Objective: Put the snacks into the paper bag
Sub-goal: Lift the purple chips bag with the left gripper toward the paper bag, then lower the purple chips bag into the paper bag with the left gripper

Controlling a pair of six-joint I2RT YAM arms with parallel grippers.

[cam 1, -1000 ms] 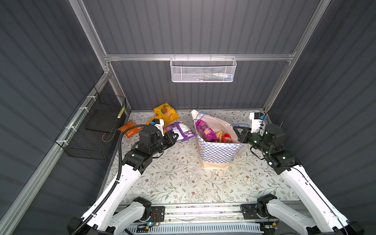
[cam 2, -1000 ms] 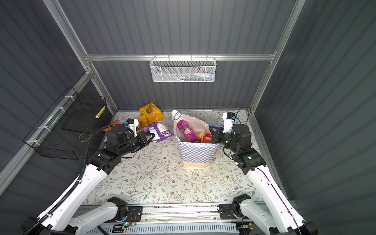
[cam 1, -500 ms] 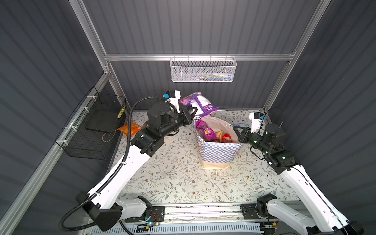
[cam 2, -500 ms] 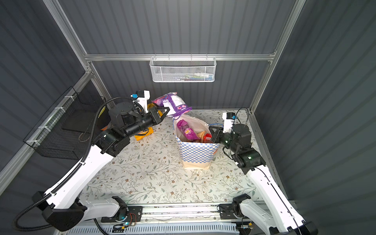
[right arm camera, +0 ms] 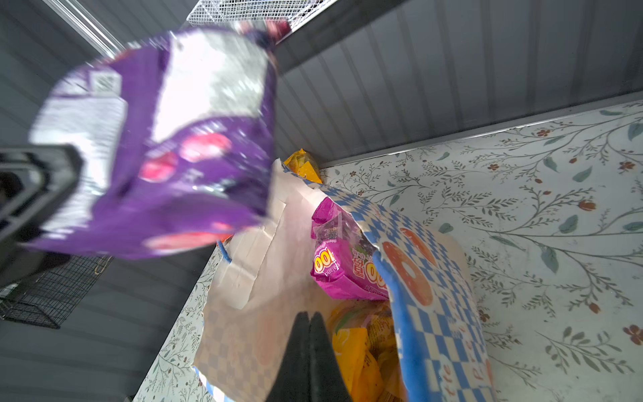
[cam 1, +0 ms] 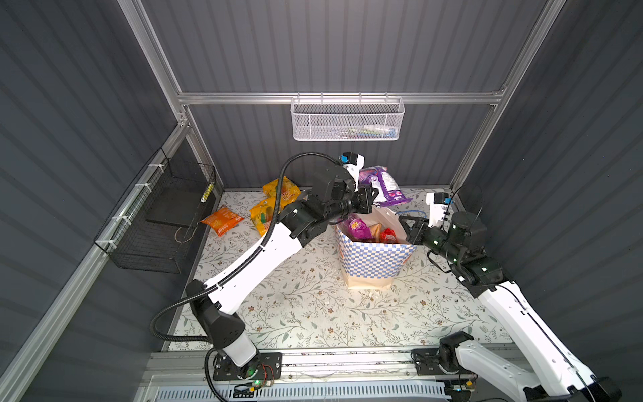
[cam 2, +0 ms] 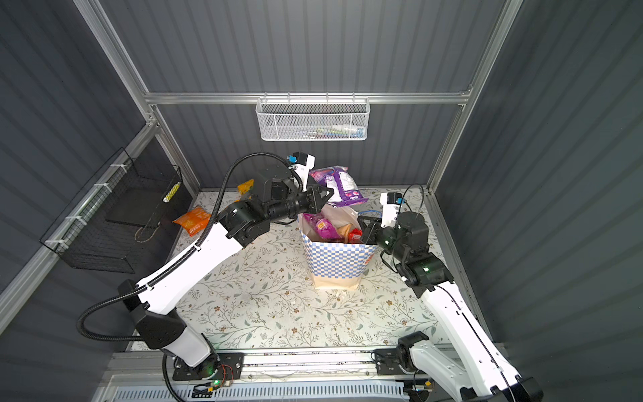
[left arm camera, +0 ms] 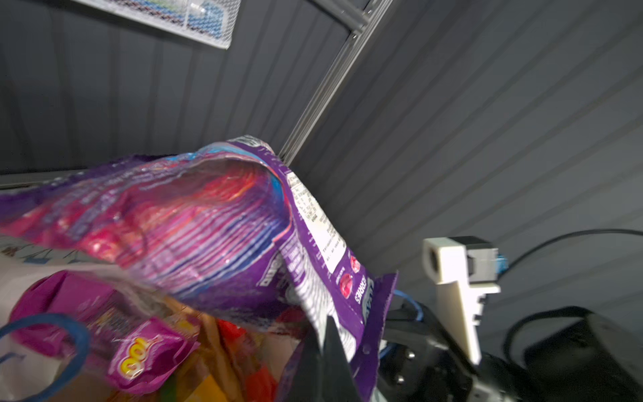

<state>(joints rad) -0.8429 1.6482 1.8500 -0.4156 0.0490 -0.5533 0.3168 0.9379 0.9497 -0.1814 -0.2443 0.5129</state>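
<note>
White links point(cam 1: 257, 264), black joints point(cam 1: 306, 222), a ribbed black hose point(cam 1: 306, 155), green indicator lights point(cam 1: 483, 269).

Above paper bag point(cam 1: 374, 259) hangs purple packet point(cam 1: 382, 183) — right gripper point(cam 1: 404, 220) crowds rim.

The magenta soft plastic packet point(left arm camera: 139, 351) standing in the blue-and-white checkered paper bag point(right arm camera: 452, 348) bears "100" in fat yellow digits; the right wrist view shows the digits twice on it, with small characters between them that cannot be made out. The purple soft plastic packet point(left arm camera: 215, 236) carries "BERRIES" in white capitals near 1 edge, and its white panel of fine print point(left arm camera: 313, 222) is too small to read. On the bag's side, blue letters show only in part: "tte" and "P". A yellow soft plastic packet point(cam 1: 283, 191) on the floral desk point(cam 1: 313, 306) shows what looks like "100".
</note>
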